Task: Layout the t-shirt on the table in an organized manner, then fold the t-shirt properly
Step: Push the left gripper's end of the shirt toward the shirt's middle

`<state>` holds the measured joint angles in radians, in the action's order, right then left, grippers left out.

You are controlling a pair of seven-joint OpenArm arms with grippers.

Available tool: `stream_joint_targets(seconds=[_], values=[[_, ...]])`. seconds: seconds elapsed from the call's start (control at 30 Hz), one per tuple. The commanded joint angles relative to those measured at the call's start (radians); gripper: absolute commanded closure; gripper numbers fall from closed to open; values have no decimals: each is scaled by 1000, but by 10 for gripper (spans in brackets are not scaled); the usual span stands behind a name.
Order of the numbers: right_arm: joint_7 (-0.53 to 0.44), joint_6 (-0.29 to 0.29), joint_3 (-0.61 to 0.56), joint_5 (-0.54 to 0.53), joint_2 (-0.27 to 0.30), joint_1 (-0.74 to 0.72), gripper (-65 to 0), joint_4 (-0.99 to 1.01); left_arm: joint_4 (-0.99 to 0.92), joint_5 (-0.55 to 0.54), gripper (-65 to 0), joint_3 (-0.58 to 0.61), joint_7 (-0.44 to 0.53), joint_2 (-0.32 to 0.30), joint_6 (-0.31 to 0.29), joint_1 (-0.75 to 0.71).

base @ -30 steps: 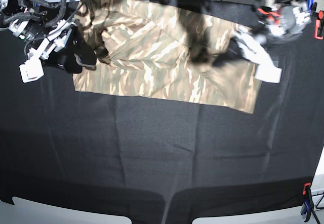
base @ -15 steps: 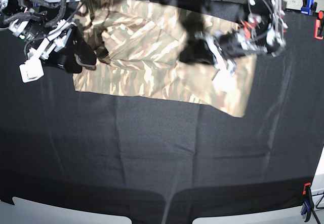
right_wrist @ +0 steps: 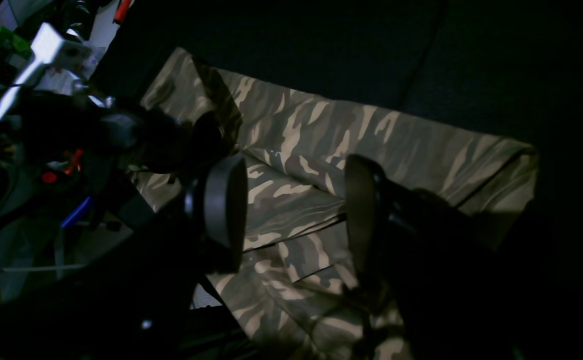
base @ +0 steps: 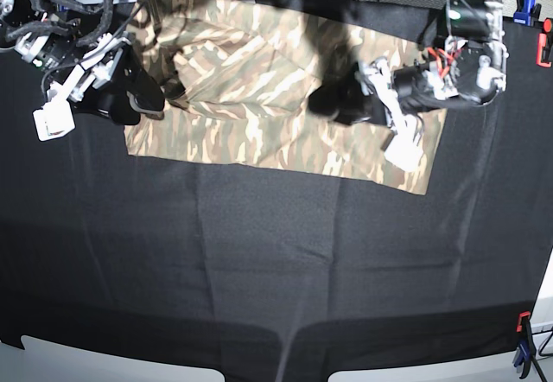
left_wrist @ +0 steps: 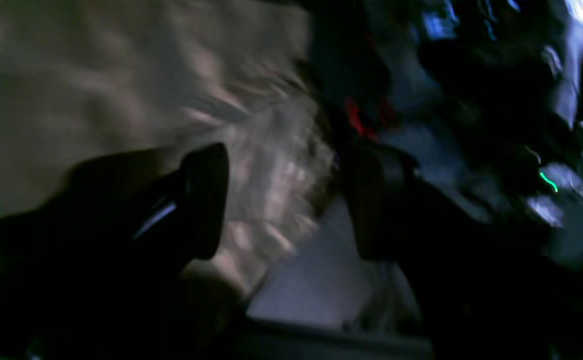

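Camouflage t-shirt [base: 259,88] lies half-folded on the black desk [base: 276,261]; both hands, left hand [left_wrist: 281,200] and right hand [right_wrist: 296,210], are spread and empty, so loose folds may slip.

From up here the right gripper [right_wrist: 295,212] hangs with its two dark, rounded fingers [right_wrist: 226,207] spread apart and nothing between them. Below lies the soft tan-and-olive camouflage t-shirt [right_wrist: 331,145], folded over itself in flat layers on the matte black cloth surface [right_wrist: 471,60]. At the far left the other arm's black gripper [right_wrist: 171,142] hangs over the shirt's edge.
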<state>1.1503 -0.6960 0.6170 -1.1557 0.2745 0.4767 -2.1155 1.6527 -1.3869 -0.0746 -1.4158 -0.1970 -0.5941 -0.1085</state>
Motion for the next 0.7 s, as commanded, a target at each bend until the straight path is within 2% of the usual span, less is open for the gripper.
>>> stream_joint_targets(seconds=[0.0, 0.07, 0.13, 0.23, 0.33, 0.43, 0.5, 0.57, 0.6, 0.67], values=[[-19, -2, 5, -26, 11, -3, -303, -14, 21, -59, -361, -4, 20, -4, -42, 31], [-19, -2, 5, -26, 11, -3, -303, -14, 21, -32, -361, -18, 20, -4, -104, 59], [-19, -2, 5, -26, 11, -2, -303, -14, 21, 50, -361, -56, 34, -6, -104, 81], [-19, -2, 5, -25, 11, -2, -303, -14, 21, 198, -361, -132, 185, -6, -104, 95], [-19, -2, 5, 5, 11, -2, -303, -14, 20, 340, -361, -180, 273, -6, -104, 69], [-39, -2, 5, 170, 3, -3, -303, -14, 8, 460, -361, -179, 373, -5, -104, 16], [-121, -2, 5, 341, -8, -3, -303, -13, -7, 510, -361, -177, 481, -3, -104, -26], [-214, -2, 5, 501, -20, -3, -303, -13, -26, 515, -361, -171, 520, -3, -104, -62], [-238, 6, 5, 554, -24, -3, -303, -13, -34, 517, -361, -165, 520, -2, -104, -78], [-254, 75, 5, 618, -23, -3, -303, -4, -49, 554, -361, -151, 531, -3, -104, -99]])
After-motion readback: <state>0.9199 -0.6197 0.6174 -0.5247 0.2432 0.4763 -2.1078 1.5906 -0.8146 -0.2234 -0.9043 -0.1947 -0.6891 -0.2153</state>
